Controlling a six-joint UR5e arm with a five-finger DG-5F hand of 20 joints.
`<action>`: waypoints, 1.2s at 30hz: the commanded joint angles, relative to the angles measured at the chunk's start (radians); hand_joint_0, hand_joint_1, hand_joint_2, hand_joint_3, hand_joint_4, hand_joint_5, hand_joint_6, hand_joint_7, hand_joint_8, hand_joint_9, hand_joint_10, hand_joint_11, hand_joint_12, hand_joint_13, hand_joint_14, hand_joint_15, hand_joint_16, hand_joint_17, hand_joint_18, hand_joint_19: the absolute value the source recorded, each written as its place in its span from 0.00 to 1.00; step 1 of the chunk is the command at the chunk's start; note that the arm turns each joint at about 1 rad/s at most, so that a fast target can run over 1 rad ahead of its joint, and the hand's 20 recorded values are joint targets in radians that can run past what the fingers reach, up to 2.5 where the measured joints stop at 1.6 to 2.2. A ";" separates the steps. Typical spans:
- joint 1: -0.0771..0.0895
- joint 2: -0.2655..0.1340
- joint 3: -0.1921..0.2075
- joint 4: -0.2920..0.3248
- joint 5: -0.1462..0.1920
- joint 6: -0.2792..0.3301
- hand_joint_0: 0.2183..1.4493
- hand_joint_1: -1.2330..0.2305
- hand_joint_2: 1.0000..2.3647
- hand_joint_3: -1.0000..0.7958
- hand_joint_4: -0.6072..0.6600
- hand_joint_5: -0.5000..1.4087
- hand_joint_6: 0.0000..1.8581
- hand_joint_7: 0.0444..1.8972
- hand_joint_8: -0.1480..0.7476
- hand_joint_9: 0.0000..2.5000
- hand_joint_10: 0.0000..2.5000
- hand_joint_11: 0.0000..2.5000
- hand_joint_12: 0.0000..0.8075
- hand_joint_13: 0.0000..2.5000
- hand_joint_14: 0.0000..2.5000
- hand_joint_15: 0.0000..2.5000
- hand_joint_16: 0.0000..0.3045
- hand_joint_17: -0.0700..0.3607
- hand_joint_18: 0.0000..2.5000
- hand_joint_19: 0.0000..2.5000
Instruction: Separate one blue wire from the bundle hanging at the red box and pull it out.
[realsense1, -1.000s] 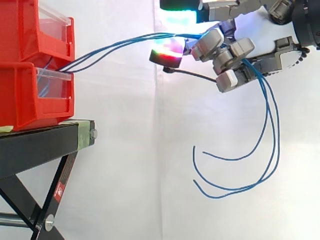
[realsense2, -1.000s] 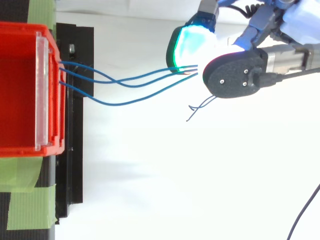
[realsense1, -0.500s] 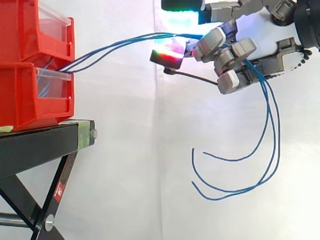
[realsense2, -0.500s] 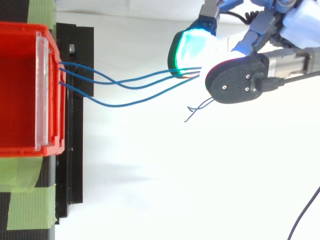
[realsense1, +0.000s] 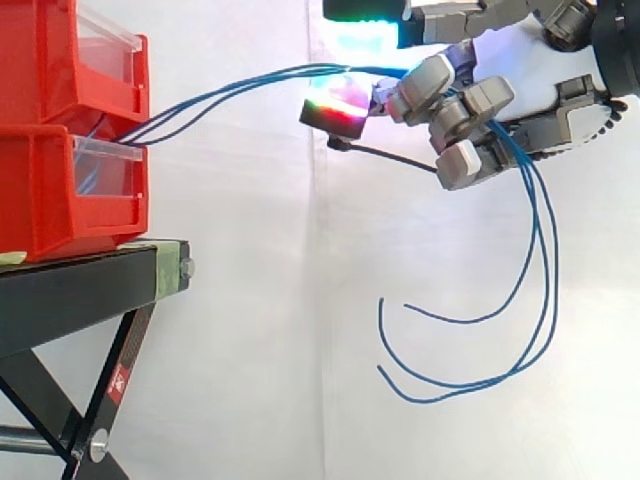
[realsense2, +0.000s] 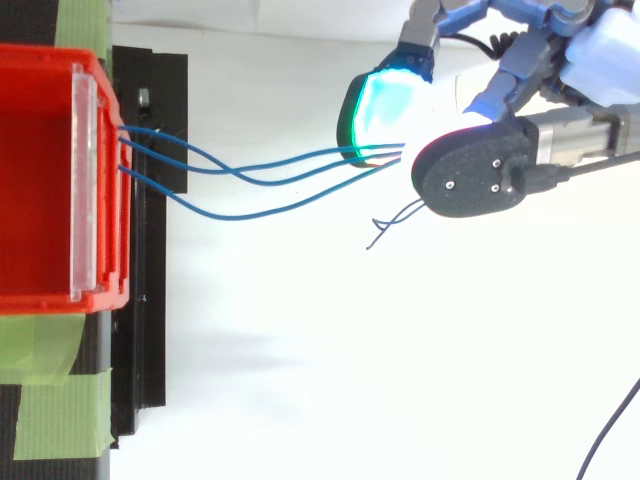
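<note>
While hand (realsense1: 460, 110) pinches all three blue wires (realsense2: 240, 214) in curled grip, strands look light, limp, slick; better regrip single strand near red box (realsense1: 60, 200).

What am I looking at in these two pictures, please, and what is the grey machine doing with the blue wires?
This is a robot arm ending in a mechanical hand with fingers and a thumb; the glowing pads are its fingertips. One picture is taken level from the side, the other from above; both show the same scene. At the left, stacked red bins stand on a black stand before a white curtain. Three blue wires run from the bins' front to the hand, whose fingers are curled round them. Past the hand, their loose ends hang down in curves. All three seem gripped, so none looks separated yet.
</note>
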 joint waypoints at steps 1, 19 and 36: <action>0.001 0.001 0.000 -0.004 0.000 0.011 0.32 0.26 0.01 0.34 0.60 0.17 0.50 0.46 0.51 0.57 0.00 0.68 0.49 0.51 0.39 0.64 0.16 0.42 0.47 0.43; 0.012 0.001 0.001 -0.036 0.000 0.039 0.29 0.24 0.00 0.30 0.59 0.19 0.50 0.50 0.53 0.60 0.00 0.69 0.49 0.53 0.38 0.64 0.16 0.42 0.49 0.43; 0.018 -0.001 0.000 -0.044 0.000 0.039 0.30 0.33 0.01 0.37 0.57 0.20 0.49 0.53 0.53 0.62 0.00 0.69 0.47 0.57 0.37 0.64 0.16 0.41 0.51 0.43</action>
